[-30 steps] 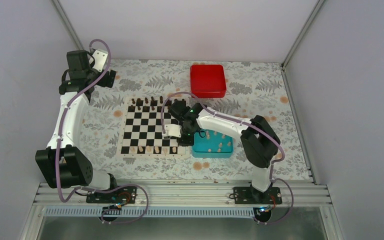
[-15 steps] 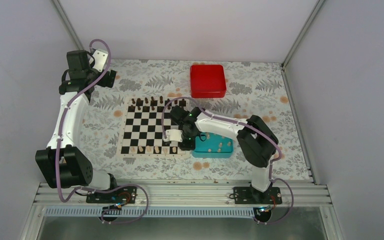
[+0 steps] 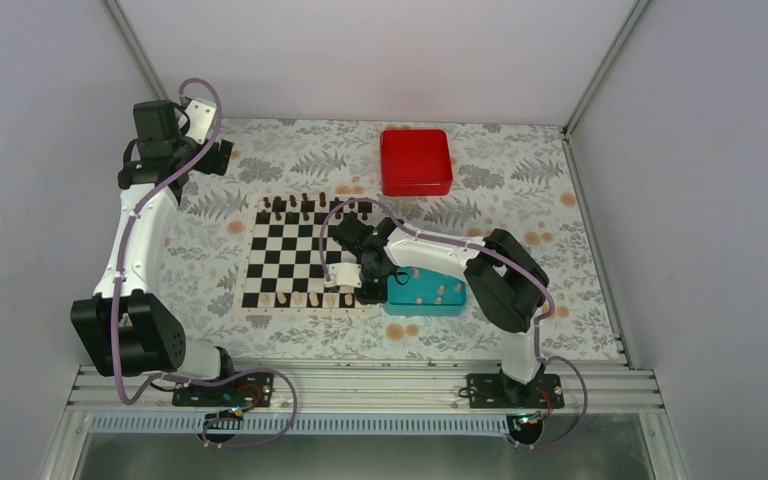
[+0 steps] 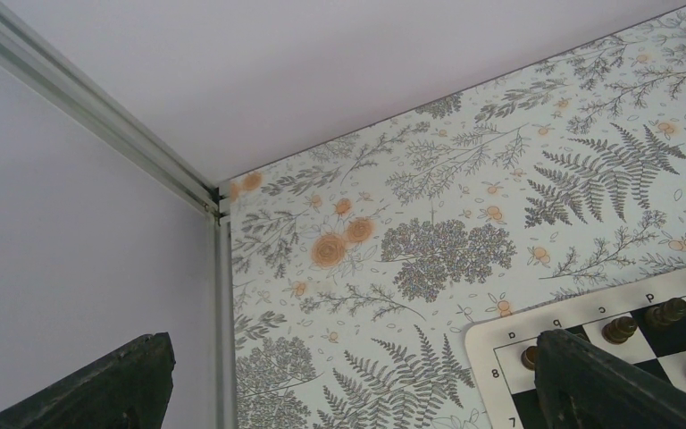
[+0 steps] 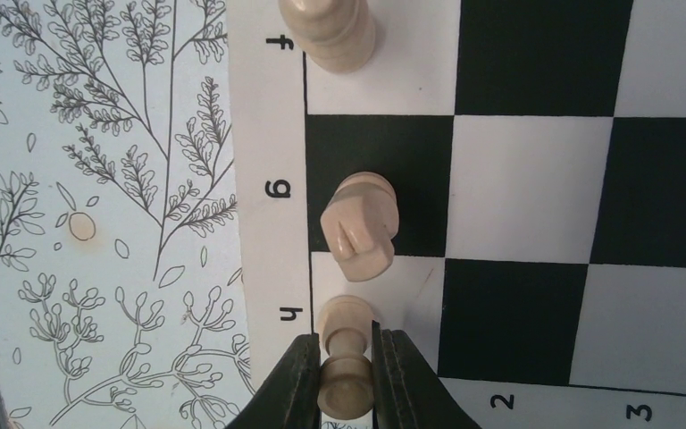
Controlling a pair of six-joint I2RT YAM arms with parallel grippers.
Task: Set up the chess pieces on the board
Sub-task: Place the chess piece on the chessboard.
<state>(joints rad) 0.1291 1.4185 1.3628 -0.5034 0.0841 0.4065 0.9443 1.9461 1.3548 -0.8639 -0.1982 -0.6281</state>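
Observation:
The black-and-white board [image 3: 295, 256] lies mid-table. Several cream chess pieces [image 3: 300, 298] stand along its near row, and more sit in the teal tray [image 3: 428, 296]. My right gripper [image 3: 346, 286] is at the board's near right corner. In the right wrist view it [image 5: 347, 374] is shut on a cream piece [image 5: 347, 332] whose base is over the white corner square by the letter h. A cream knight [image 5: 362, 228] stands on the g square and another cream piece [image 5: 330, 27] on f. My left gripper [image 4: 348, 393] is open and empty, raised over the far left.
Dark brown chessmen [image 3: 305, 205] line the board's far row and also show in the left wrist view [image 4: 619, 330]. A red box [image 3: 416, 161] sits behind the board. The teal tray sits just off the board's right edge. Walls close in on the left, the back and the right.
My right gripper has moved toward the near right corner of the board with the cream piece. The left arm has not moved.

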